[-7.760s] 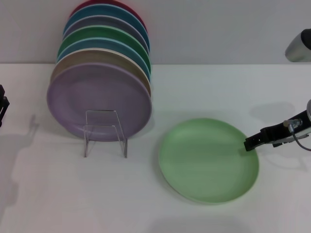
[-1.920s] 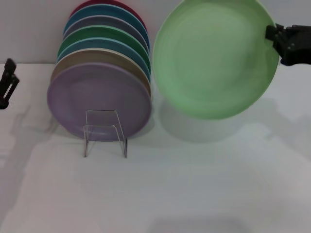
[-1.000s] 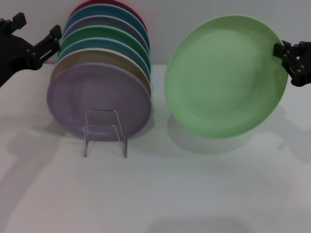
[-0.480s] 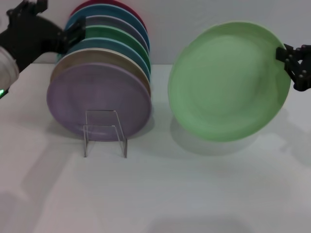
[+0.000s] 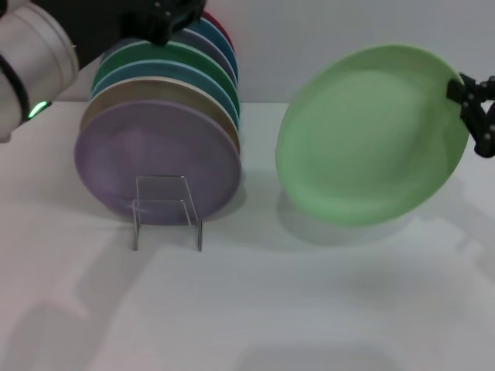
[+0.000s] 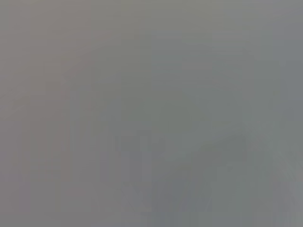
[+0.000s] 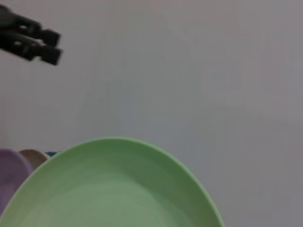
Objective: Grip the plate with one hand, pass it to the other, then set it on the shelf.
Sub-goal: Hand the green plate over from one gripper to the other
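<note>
1. Above the white table (image 5: 255, 309), right of the rack, the pale mint-green plate (image 5: 371, 135) hangs tilted, its right rim clamped by the right gripper (image 5: 473, 104).
2. The left gripper (image 5: 166, 14) is over the stacked plates (image 5: 158, 147) in the clear rack (image 5: 168, 212); it is open.
3. The right wrist view alone shows the left gripper's black fingertips (image 7: 45, 45) against the wall; the left wrist view shows only blank grey.
</note>
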Tool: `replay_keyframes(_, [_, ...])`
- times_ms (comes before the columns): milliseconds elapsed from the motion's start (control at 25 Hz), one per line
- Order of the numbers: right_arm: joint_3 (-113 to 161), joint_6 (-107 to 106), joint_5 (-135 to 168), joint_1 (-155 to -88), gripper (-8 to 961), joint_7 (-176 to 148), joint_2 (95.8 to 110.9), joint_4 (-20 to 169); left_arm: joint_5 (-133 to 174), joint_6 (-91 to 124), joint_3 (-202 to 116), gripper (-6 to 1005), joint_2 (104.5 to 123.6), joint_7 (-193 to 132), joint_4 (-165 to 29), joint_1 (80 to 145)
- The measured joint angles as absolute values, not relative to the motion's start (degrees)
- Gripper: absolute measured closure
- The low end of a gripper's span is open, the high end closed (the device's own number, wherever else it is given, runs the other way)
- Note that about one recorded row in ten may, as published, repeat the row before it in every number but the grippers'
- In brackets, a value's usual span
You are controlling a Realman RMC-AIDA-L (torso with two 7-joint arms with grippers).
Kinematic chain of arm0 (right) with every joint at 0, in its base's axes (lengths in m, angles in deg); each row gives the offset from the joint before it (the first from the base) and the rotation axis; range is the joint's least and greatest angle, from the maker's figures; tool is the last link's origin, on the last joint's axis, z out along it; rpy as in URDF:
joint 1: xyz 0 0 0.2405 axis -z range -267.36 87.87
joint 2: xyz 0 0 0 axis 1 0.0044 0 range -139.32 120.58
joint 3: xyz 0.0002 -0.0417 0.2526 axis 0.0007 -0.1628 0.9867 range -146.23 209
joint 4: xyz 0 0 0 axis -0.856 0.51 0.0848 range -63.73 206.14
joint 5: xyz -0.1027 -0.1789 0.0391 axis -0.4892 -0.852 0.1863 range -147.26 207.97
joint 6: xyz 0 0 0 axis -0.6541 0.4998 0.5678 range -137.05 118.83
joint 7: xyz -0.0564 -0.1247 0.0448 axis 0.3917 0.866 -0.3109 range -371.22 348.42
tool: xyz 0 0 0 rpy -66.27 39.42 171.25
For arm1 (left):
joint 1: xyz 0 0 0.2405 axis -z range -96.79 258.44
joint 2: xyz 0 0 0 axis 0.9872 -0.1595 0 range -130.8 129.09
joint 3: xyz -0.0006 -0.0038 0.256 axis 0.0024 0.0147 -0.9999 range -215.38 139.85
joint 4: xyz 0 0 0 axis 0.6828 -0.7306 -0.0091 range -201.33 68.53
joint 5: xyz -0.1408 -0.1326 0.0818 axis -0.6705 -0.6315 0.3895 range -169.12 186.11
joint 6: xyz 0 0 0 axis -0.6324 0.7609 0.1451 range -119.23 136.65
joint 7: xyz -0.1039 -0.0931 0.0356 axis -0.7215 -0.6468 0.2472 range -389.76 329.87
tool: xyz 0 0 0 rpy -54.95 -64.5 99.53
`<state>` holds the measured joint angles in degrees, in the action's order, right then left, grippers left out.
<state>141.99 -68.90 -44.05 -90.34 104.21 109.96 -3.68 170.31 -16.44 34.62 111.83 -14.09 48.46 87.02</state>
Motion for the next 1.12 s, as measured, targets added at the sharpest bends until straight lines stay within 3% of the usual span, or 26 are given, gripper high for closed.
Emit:
replay_keyframes(280, [145.8, -76.5, -36.4, -91.6, 933, 115.0, 109.94, 8.6, 157.8, -20.4, 36.6, 197, 113.30, -4.0, 48.2, 89.8])
replay_keyframes(320, [146.6, -77.4, -36.2, -91.8, 933, 115.8, 109.98, 10.1, 155.0, -23.7, 38.6, 197, 114.54, -1.4, 48.3, 90.8])
replay_keyframes(520, [148.4, -80.2, -34.2, -92.4, 933, 119.2, 110.04, 15.6, 148.6, -31.2, 43.1, 197, 116.88, 3.2, 48.3, 93.1])
replay_keyframes(1120, [151.7, -83.9, -33.1, -93.8, 932, 123.5, 109.84, 21.2, 143.5, -45.7, 45.2, 198, 117.24, 4.5, 48.2, 95.3])
